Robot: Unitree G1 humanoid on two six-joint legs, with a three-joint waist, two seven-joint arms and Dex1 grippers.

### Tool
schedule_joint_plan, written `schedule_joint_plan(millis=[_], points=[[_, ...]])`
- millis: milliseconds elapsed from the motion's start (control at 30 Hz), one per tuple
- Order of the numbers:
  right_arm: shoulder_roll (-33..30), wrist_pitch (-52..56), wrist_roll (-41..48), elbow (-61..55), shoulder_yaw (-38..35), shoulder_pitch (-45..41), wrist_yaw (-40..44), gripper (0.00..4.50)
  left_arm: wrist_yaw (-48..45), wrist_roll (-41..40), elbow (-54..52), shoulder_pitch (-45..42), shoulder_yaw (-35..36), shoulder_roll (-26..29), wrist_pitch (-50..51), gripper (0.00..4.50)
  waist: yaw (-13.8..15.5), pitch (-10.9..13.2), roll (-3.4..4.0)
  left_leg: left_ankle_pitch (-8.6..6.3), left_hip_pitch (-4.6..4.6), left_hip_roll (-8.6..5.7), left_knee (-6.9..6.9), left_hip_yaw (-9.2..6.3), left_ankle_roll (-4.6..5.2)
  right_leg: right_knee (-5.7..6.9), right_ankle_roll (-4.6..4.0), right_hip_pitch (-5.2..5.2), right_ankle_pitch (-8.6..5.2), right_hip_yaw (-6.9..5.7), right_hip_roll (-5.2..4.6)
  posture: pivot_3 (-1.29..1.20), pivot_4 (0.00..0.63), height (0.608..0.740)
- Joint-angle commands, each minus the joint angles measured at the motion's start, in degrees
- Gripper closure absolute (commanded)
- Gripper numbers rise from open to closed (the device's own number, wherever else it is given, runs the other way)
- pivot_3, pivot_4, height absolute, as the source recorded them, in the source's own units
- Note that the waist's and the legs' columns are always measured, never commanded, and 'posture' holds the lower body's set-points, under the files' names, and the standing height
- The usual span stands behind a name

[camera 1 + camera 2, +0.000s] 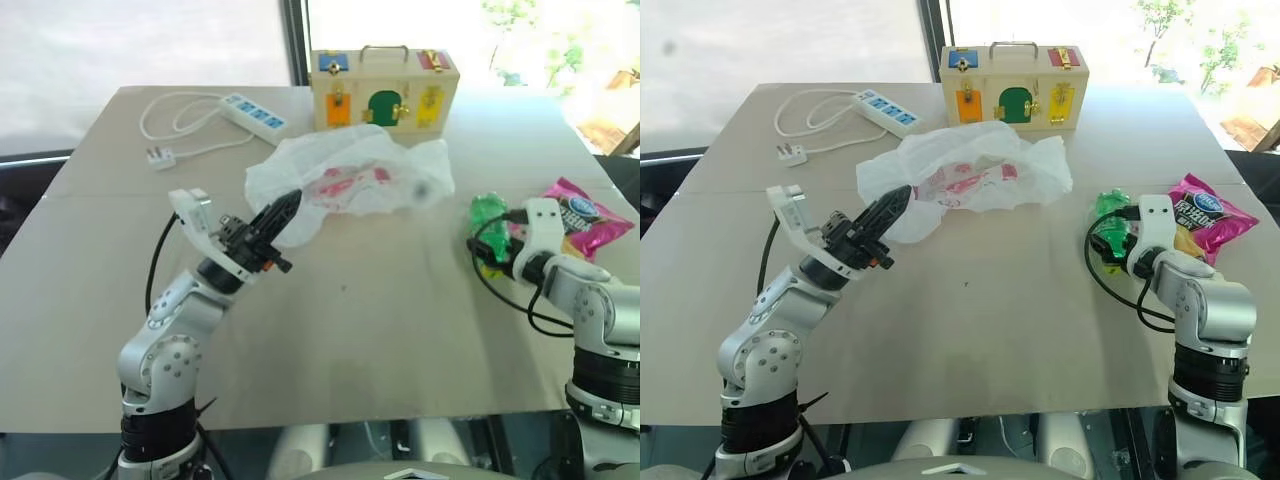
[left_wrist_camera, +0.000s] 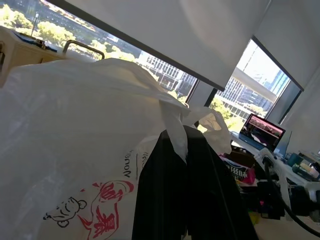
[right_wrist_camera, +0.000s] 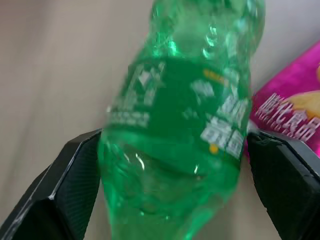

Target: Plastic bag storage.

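Left gripper, in my head views, is pinched on an edge of the bag, which lies crumpled mid-table in front of the wooden box. Beyond sit a power strip and its cord on the beige table; bright windows stand behind. Right gripper is closing around a green bottle, a pink packet just beside it.

From my left wrist, black fingers clamp a white strip of bag, with roller blinds, city windows and a laptop past it.

From my right wrist, both fingers flank the bottle, seemingly touching it.
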Motion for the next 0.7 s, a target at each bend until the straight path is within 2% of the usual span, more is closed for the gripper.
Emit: schedule_joint_plan(millis=[33, 67, 100, 167, 300, 433, 533, 633, 700], points=[[-2.4, -2.7, -1.1, 1.6, 0.7, 1.5, 0.5, 0.55, 0.6, -0.4, -2.9, 0.3, 0.5, -0.3, -2.2, 4.50, 0.0, 0.0, -0.01, 0.00, 0.00, -0.01, 0.00, 0.00, 0.00, -0.02, 0.01, 0.01, 0.00, 0.00, 0.00, 0.00, 0.150, 0.740], [-2.4, -3.8, -1.2, 1.9, 1.0, 1.5, 0.3, 0.78, 0.4, -0.1, -2.9, 0.7, 0.4, -0.1, -2.4, 4.50, -0.1, 0.0, -0.01, 0.00, 0.00, -0.01, 0.00, 0.00, 0.01, -0.02, 0.01, 0.01, 0.00, 0.01, 0.00, 0.00, 0.150, 0.740], [-2.5, -5.2, -1.2, 2.1, 1.4, 1.2, 0.4, 1.26, 0.6, -0.1, -2.7, 0.8, 0.6, -0.2, -2.7, 4.50, -0.1, 0.0, -0.01, 0.00, 0.01, -0.01, 0.00, 0.03, 0.01, -0.01, 0.01, 0.01, 0.00, 0.02, 0.01, 0.00, 0.150, 0.740], [-2.8, -8.2, -1.9, 2.5, 2.2, 0.5, 0.1, 1.60, 1.0, -1.0, -2.3, 0.7, 1.2, -0.5, -3.1, 4.50, -0.2, 0.0, -0.01, 0.00, 0.03, 0.01, 0.01, 0.05, 0.01, 0.01, 0.01, 0.01, 0.00, 0.05, 0.06, 0.00, 0.150, 0.740], [-4.7, -19.6, -3.8, 3.6, 4.9, 0.5, 3.0, 1.60, 1.6, -2.1, -1.0, -0.4, 2.0, -0.6, -3.6, 4.50, -0.2, 0.0, 0.00, 0.00, 0.03, 0.02, 0.03, 0.08, 0.01, 0.05, 0.01, -0.01, 0.00, 0.08, 0.08, 0.00, 0.150, 0.740], [-4.6, -29.6, 0.6, 2.2, 2.9, -1.1, 10.0, 1.60, 1.7, -2.7, 0.4, -1.5, 2.9, -0.1, -3.8, 4.50, -0.2, 0.0, 0.01, 0.00, 0.00, 0.03, 0.01, 0.11, 0.01, 0.03, 0.03, -0.05, -0.01, 0.11, 0.13, 0.00, 0.150, 0.740], [-4.7, -36.9, 1.6, 3.1, 0.6, -4.1, 11.1, 1.60, 2.7, -4.2, 1.8, -3.5, 4.1, -0.5, -3.9, 4.50, -0.3, 0.0, 0.02, 0.00, -0.02, 0.07, 0.00, 0.11, 0.01, 0.01, 0.03, -0.08, -0.01, 0.12, 0.17, 0.00, 0.150, 0.740], [-5.1, -43.3, 4.8, 0.6, 1.9, -7.2, 17.2, 1.60, 2.4, -3.0, 3.0, -4.5, 3.0, 0.0, -3.3, 4.50, -0.2, 0.0, 0.02, 0.00, -0.03, 0.06, 0.01, 0.12, 0.01, 0.02, 0.03, -0.08, 0.00, 0.12, 0.16, 0.00, 0.150, 0.740], [-4.7, -43.5, 8.3, -1.9, 2.7, -8.6, 20.3, 1.60, 2.2, -3.3, 3.2, -4.8, 2.8, 0.0, -3.1, 4.50, -0.3, 0.0, 0.02, 0.00, -0.03, 0.05, 0.00, 0.12, 0.01, 0.00, 0.03, -0.08, 0.00, 0.12, 0.16, 0.00, 0.150, 0.740]])
